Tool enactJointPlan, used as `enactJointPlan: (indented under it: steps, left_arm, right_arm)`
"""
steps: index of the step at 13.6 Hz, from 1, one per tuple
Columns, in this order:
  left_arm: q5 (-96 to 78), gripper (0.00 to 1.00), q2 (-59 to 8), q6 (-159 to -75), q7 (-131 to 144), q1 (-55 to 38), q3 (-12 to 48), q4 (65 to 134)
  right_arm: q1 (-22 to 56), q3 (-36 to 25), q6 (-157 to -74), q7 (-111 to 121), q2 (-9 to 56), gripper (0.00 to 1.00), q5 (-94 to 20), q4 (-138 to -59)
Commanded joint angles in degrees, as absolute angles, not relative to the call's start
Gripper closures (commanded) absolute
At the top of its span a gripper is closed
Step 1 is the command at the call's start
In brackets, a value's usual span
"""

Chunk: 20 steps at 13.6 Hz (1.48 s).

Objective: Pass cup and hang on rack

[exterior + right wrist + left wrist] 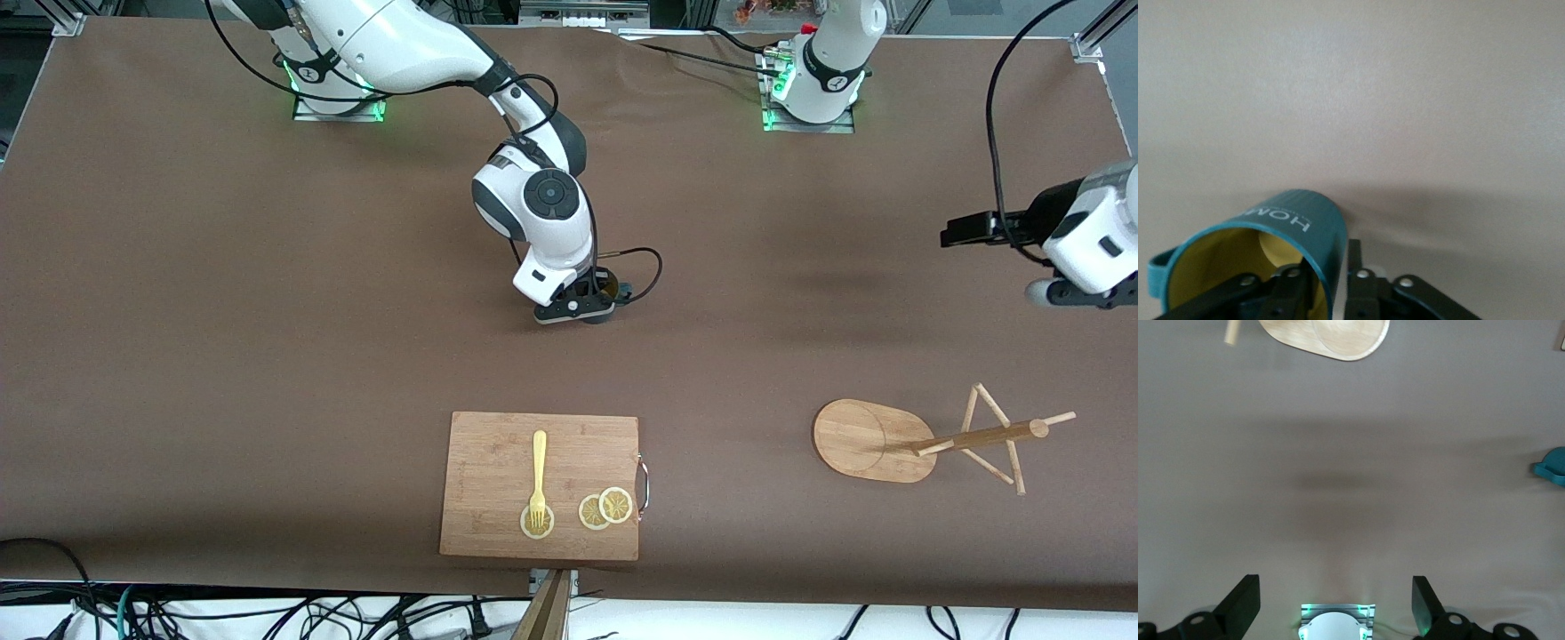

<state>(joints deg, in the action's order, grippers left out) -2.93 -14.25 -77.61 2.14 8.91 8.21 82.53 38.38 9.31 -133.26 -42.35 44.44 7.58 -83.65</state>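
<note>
Rectangular wooden cutting board (498,524), nearest the front camera, carrying a yellow plastic fork (538,476) and three lemon slices (605,508). Mid-table: my right gripper (594,307), low at the brown tabletop (222,356), fingers parting around the rim of the small dark teal cup (1295,230), one inside, one outside. Light wooden mug-tree rack (876,440) stands toward my left arm's end. My left gripper (1336,603) waits aloft, jaws wide, holding nothing.

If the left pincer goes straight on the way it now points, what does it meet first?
Probably only the bare table. The open left pincer points down at it; the rack and cup lie off to the sides.
</note>
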Motion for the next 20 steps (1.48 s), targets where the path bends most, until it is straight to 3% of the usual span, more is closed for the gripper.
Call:
enactJointPlan:
  steps: [1,7,13,20]
  left_arm:
    - [-4.39,0.00,-17.74,-77.25,1.93,8.18,8.52,79.98]
    - [-9.04,0.00,-22.67,-78.22,0.02,2.03,8.53,79.28]
    - [-15.45,0.00,-25.30,-84.36,-22.19,-2.64,10.36,81.20]
    - [-26.08,0.00,-24.44,-104.03,-51.63,-2.46,11.25,96.39]
  right_arm:
    - [38.68,8.70,-131.23,-44.03,41.68,0.00,8.00,-82.09]
    - [35.69,6.43,-114.29,-43.59,27.09,0.00,7.29,-82.18]
    - [35.68,-6.56,-95.65,-25.44,18.55,0.00,7.30,-82.53]
    - [35.07,-23.01,-90.97,-1.26,17.14,0.00,5.55,-82.79]
